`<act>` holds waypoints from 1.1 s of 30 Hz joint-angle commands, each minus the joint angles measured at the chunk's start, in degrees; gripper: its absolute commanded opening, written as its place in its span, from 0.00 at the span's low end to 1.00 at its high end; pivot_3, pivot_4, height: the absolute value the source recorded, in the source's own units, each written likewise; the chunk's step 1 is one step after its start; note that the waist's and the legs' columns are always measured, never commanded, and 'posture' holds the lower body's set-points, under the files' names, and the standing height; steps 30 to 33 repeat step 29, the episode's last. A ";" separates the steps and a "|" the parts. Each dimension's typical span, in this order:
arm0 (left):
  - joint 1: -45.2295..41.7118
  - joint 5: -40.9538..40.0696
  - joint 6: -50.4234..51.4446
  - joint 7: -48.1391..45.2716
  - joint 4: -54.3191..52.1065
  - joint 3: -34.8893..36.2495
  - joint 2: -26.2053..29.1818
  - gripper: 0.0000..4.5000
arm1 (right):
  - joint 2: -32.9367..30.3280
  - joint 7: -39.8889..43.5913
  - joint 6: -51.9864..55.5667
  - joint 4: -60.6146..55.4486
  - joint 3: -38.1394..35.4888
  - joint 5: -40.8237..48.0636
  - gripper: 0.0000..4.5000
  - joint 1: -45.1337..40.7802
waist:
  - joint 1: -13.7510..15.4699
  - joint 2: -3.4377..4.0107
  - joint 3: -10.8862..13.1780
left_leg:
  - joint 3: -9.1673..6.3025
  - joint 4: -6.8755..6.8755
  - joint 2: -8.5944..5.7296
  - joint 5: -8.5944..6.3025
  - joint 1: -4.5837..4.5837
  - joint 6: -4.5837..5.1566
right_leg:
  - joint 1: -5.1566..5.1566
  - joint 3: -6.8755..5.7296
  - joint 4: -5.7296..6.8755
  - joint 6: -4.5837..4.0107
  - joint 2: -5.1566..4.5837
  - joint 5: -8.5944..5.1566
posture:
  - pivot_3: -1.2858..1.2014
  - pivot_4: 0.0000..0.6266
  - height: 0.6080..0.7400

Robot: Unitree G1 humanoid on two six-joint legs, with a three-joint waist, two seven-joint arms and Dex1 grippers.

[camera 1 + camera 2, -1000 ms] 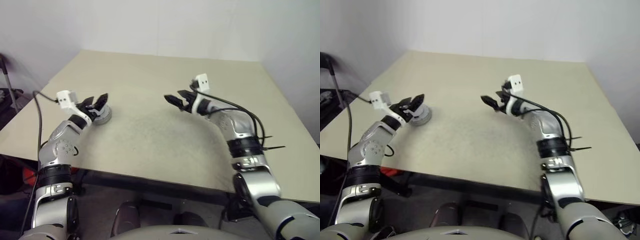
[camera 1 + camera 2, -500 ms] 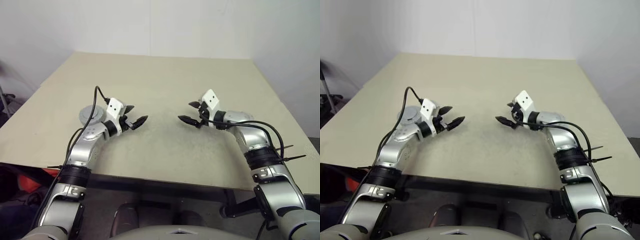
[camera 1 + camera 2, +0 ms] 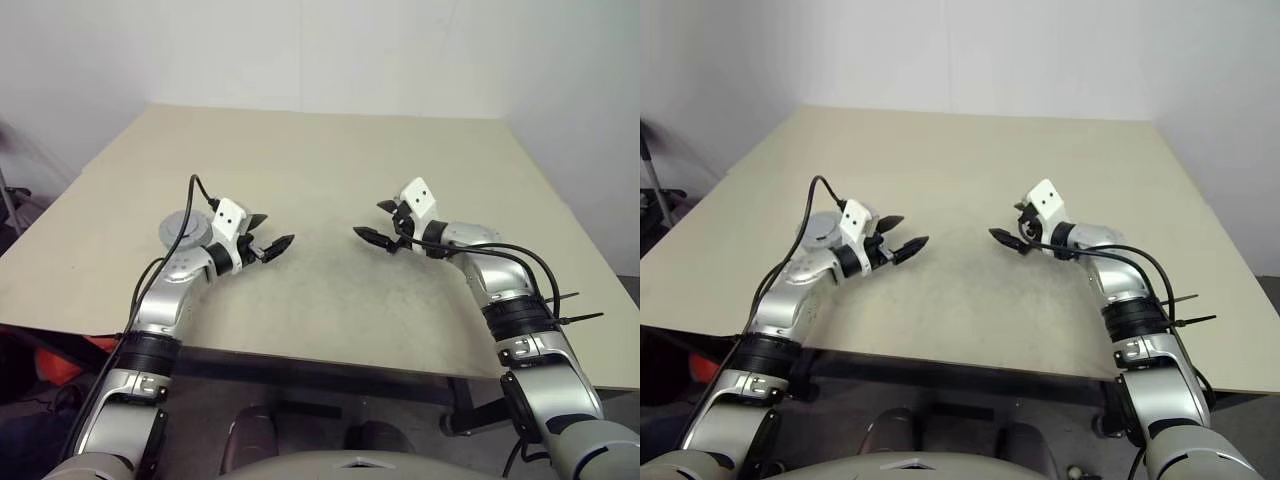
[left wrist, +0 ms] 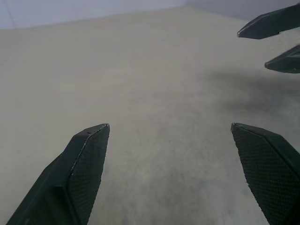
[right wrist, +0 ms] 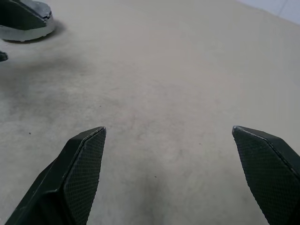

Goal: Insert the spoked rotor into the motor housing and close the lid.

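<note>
A broad beige rectangular table [image 3: 330, 160] with a matte top is spreading across the head views, its near edge running along the bottom. Taking the middle of the tabletop as the centre of a clock with twelve at the far edge, the two arms are reaching in from about seven and five o'clock, their grippers facing each other across the centre.

The left gripper [image 3: 268, 235] is hanging over the table at about nine o'clock, its two black fingers spread wide with only bare tabletop between them, as its wrist view shows. It is holding nothing. The right gripper [image 3: 379, 222] is hanging at about three o'clock, its fingers likewise spread wide and pinching nothing. The two sets of fingertips are pointing toward one another and staying well apart.

A round silvery-grey metal disc assembly [image 3: 182, 228], apparently the motor housing with its parts, is lying flat on the table farther out toward nine o'clock, just behind the left wrist. The arm and its black cable are partly covering it. Its details are too small to tell.
</note>
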 commanded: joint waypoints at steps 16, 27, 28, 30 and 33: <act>-2.53 2.37 -0.27 -0.62 0.40 0.43 -0.30 0.97 | 1.48 -2.38 3.86 -4.39 -0.59 -0.39 0.99 -0.94 | 0.06 0.00 0.00 | 0.00 0.01 0.01 0.01 0.00 -0.01 | 0.00 0.00 0.00 -0.01 0.00 0.02 | 0.52 0.00 1.00; -1.08 2.34 -0.35 -0.14 -0.27 0.20 -2.20 0.97 | 0.55 -2.79 4.25 -4.47 -0.02 -2.56 0.99 -0.53 | 0.06 0.00 0.00 | 0.00 0.01 0.00 0.00 0.00 -0.01 | 0.01 0.00 0.00 -0.01 0.00 0.02 | 0.52 0.00 1.00; -0.90 2.43 -0.45 -0.17 -0.19 0.13 -2.29 0.97 | 0.60 -2.93 4.53 -4.79 -0.36 -2.44 0.99 -0.47 | 0.06 0.01 0.00 | 0.00 0.01 0.00 0.00 0.00 -0.01 | 0.01 0.01 0.00 -0.01 0.00 0.02 | 0.52 0.00 1.00; -0.96 2.49 -0.44 -0.15 0.08 0.20 -2.34 0.97 | 0.61 -3.03 4.88 -5.10 -0.76 -2.25 0.99 -0.40 | 0.06 0.01 0.00 | 0.00 0.01 0.00 0.00 0.00 -0.01 | 0.01 0.01 -0.01 0.00 0.00 0.02 | 0.52 0.00 1.00; -0.96 2.49 -0.44 -0.15 0.08 0.20 -2.34 0.97 | 0.61 -3.03 4.88 -5.10 -0.76 -2.25 0.99 -0.40 | 0.06 0.01 0.00 | 0.00 0.01 0.00 0.00 0.00 -0.01 | 0.01 0.01 -0.01 0.00 0.00 0.02 | 0.52 0.00 1.00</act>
